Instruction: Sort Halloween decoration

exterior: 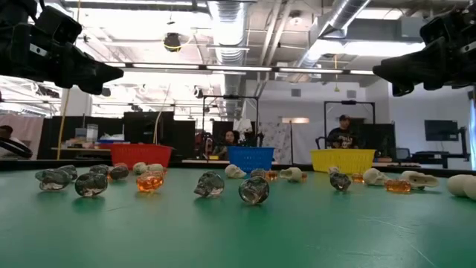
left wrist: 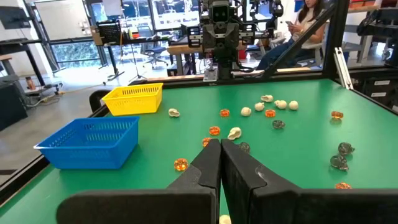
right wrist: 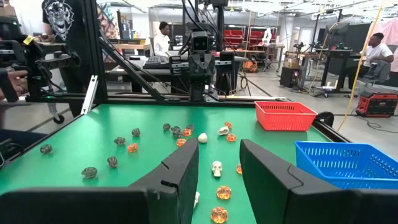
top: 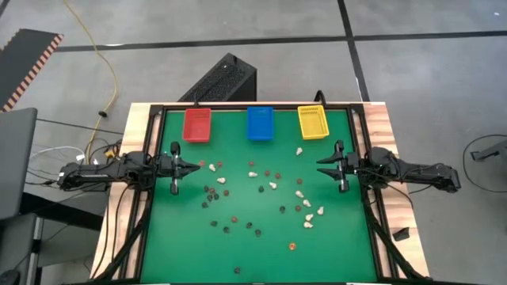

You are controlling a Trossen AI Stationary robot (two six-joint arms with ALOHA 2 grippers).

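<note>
Green counter (top: 182, 245), red bin (top: 197, 124), blue bin (top: 260, 123) and yellow bin (top: 312, 122) along far edge, trinkets (top: 261, 194) scattered loose across centre

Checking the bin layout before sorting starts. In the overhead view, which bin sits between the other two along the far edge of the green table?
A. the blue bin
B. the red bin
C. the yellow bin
A: the blue bin sits in the middle, with the red bin toward the left arm's side and the yellow bin toward the right arm's side.
</note>
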